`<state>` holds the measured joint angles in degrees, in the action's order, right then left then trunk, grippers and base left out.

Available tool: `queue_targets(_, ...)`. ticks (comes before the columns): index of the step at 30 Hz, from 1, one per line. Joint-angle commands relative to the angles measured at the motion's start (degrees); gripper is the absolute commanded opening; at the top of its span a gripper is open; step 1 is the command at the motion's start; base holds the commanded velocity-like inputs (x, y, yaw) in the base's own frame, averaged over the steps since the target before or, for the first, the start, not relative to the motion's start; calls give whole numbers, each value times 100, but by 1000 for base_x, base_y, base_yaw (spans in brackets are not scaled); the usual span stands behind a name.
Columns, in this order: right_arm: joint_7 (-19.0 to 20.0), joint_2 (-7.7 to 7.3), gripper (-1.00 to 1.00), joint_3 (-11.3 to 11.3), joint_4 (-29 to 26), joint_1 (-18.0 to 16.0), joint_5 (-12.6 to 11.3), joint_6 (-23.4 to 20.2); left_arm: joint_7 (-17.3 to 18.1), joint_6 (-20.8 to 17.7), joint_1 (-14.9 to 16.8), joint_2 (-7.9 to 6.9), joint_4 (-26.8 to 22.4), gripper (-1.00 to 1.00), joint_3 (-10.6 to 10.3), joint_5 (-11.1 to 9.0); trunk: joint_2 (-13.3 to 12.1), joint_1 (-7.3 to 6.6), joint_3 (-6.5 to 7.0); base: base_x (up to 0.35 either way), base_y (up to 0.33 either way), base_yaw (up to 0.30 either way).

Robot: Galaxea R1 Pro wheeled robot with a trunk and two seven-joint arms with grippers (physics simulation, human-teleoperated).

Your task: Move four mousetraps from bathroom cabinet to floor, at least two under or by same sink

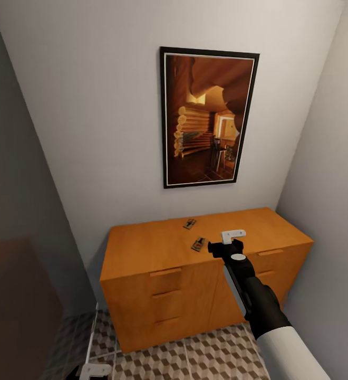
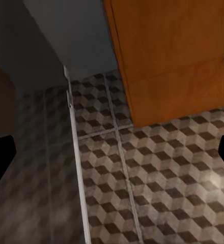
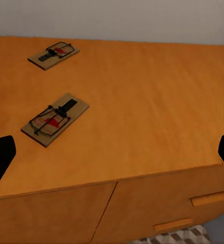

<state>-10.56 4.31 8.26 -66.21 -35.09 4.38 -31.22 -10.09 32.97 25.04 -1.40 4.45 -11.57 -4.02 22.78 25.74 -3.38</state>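
Two mousetraps lie on the flat top of the orange-brown cabinet (image 1: 158, 248): one further back (image 1: 190, 224) (image 3: 54, 55) and one nearer the front edge (image 1: 198, 245) (image 3: 55, 119). Each is a small wooden board with dark wire and a red mark. My right gripper (image 1: 232, 236) (image 3: 112, 157) hovers over the cabinet top just right of the nearer trap, open, with nothing between its dark fingertips (image 3: 0, 158). My left gripper (image 1: 94, 370) (image 2: 112, 157) hangs low and open over the cube-patterned bathroom floor (image 2: 163, 173) by the cabinet's left front corner. Other traps and the sink are out of view.
A framed picture (image 1: 208, 117) hangs on the wall above the cabinet. Walls close in on both sides, and the cabinet's right end almost meets the right wall. A thin chrome strip (image 2: 75, 152) runs across the floor left of the cabinet beside a dark panel (image 1: 16, 306).
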Motion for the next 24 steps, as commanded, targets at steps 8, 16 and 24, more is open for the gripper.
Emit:
queue_targets(8, -8, 0, 100, 6, 2, -7, 46, -42, -11, 34, 9, 0, 20, 100, -47, -37, 13, 4, -13, 3, 3, -195)
queue_targets(16, -8, 0, 100, 9, 2, -7, 46, -42, -11, 34, 9, 0, 20, 100, -48, -38, 13, 4, -13, 10, 91, -195)
queue_targets(24, -8, 0, 100, 9, 15, -7, 46, -42, -4, 34, 9, 0, 20, 100, -50, -38, 13, 4, -13, 43, 64, -121)
